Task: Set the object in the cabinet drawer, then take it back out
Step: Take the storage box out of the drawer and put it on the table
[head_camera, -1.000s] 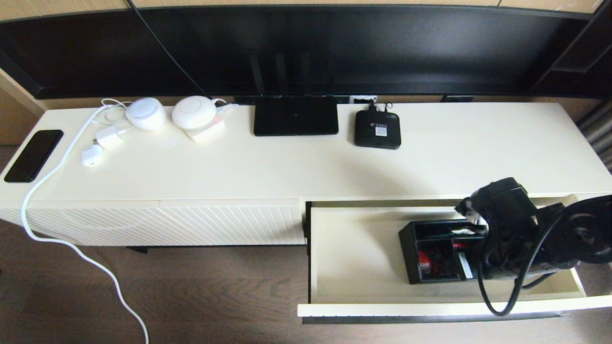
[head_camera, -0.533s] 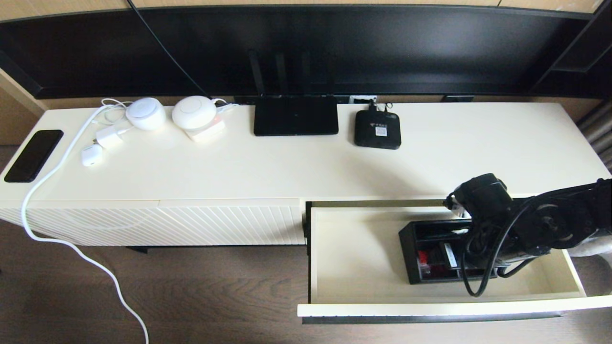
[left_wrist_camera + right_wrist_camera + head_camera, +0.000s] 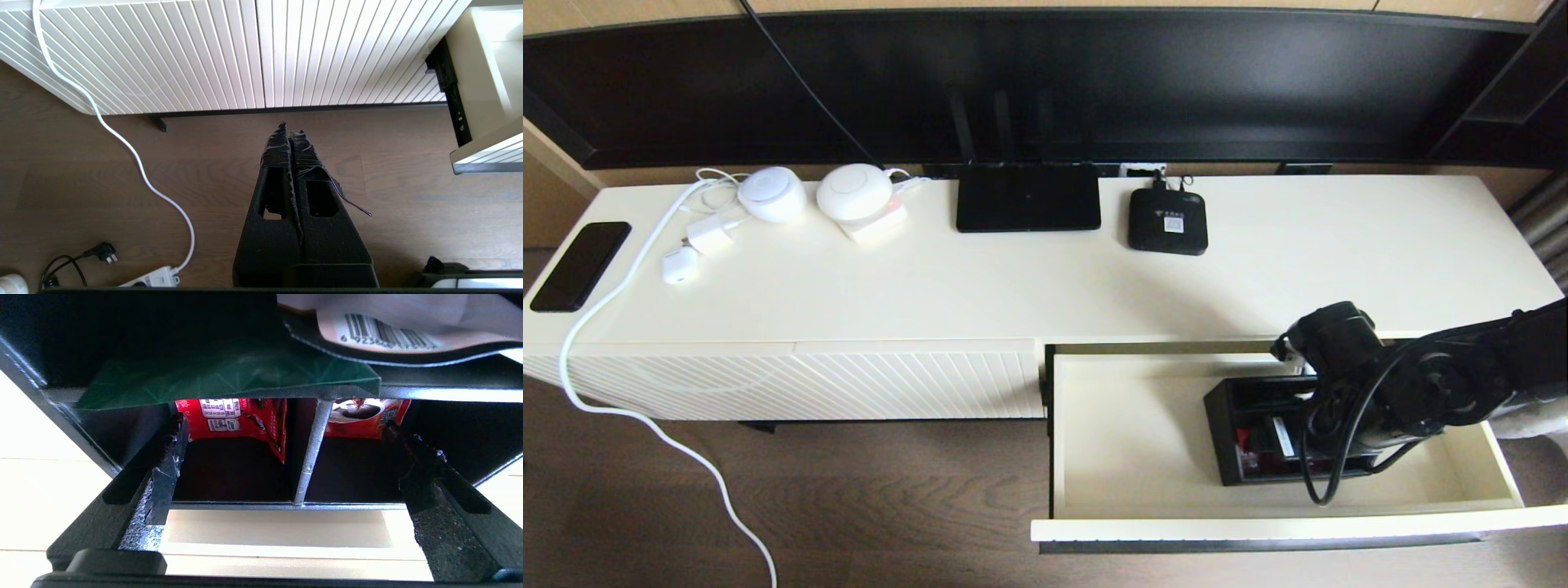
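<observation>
**Right tool being lowered over the organiser box in the open drawer**

Compared with the head views of a moment ago, the right arm is being brought lower and further across the cabinet drawer (image 3: 1131,445), and the right tool (image 3: 286,465) is now being held directly over the organiser box (image 3: 1262,433). The box itself is not being shifted between those views; it is lying flat on the drawer floor. From this it is judged that the placing part is done and that the taking-out part is now being prepared.

In the right wrist view the fingers (image 3: 165,473) are being kept wide apart, with nothing between them. They are being set into the two square compartments, one finger in each, so that the thin divider wall is standing midway between them. The red packets (image 3: 239,418) are lying just beyond the fingertips, and the long compartment with the green packet (image 3: 220,373) is lying further beyond. Whether the fingers are already touching the box walls cannot be told.

The left tool (image 3: 291,132) is being held idle above the wooden floor, near the ribbed cabinet front, with its fingers pressed together.
</observation>
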